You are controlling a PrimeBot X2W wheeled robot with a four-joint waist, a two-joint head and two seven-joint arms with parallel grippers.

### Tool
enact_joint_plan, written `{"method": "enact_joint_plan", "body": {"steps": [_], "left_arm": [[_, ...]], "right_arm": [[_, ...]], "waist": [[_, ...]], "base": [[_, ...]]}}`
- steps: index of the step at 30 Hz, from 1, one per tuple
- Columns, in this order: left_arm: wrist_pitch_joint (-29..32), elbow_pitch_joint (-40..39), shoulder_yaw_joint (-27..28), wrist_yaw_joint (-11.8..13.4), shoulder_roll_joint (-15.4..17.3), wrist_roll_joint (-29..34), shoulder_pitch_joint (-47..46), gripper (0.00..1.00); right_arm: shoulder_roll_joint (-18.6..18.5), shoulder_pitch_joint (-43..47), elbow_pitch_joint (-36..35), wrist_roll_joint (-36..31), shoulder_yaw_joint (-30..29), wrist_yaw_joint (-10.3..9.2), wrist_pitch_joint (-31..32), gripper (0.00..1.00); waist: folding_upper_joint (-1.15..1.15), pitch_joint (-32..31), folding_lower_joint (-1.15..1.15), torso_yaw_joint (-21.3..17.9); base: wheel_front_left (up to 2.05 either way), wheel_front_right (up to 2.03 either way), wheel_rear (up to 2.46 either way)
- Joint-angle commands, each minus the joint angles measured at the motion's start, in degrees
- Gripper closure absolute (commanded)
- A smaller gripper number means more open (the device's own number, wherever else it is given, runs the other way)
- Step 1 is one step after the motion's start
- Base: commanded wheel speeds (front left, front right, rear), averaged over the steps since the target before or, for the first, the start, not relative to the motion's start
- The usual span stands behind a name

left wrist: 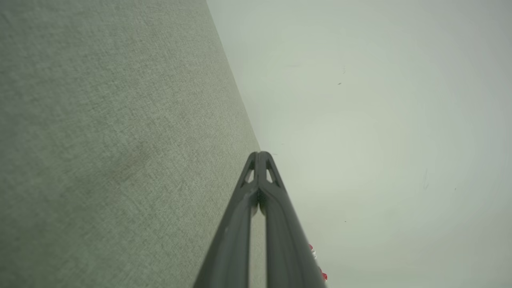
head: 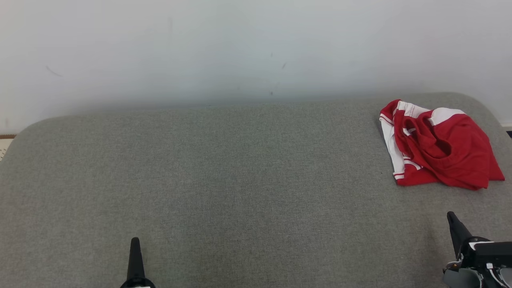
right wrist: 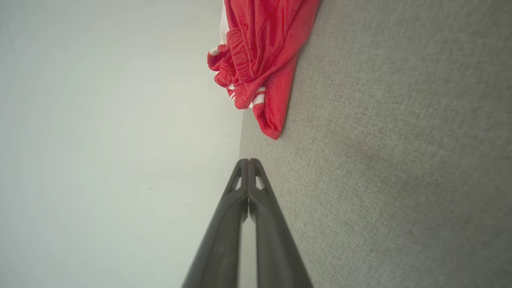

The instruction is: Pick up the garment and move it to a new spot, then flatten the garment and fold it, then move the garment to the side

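A crumpled red garment with white stripes (head: 438, 148) lies in a heap at the far right of the grey fabric surface (head: 224, 180). In the right wrist view the garment (right wrist: 262, 60) sits ahead of my right gripper (right wrist: 249, 161), which is shut and empty. That right gripper (head: 451, 216) stands near the lower right in the head view, well short of the garment. My left gripper (head: 135, 240) is at the lower left, far from the garment; its fingers (left wrist: 260, 154) are pressed together with nothing between them. A sliver of the garment (left wrist: 320, 272) peeks past the left fingers.
A plain pale wall (head: 240, 48) rises behind the grey surface, whose rounded corners fall away at the far left (head: 24, 132) and far right. Wide bare fabric stretches between the two grippers.
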Motion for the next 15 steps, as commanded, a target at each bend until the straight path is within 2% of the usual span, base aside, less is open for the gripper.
{"method": "enact_joint_plan", "body": {"steps": [1,15], "left_arm": [[-0.3,0.1,-0.2,-0.3,0.1,-1.6,-1.1,1.00],[-0.3,1.7,-1.8,-0.9,0.1,-8.8,-2.5,1.00]], "right_arm": [[-0.5,-1.1,0.0,1.1,-0.5,0.02,0.6,1.00],[-0.7,-2.3,1.4,7.5,-3.5,0.02,3.8,1.00]], "waist": [[0.00,0.0,0.00,0.0],[0.00,0.4,0.00,-0.2]], "base": [[0.00,0.00,0.00],[0.00,0.00,0.00]]}}
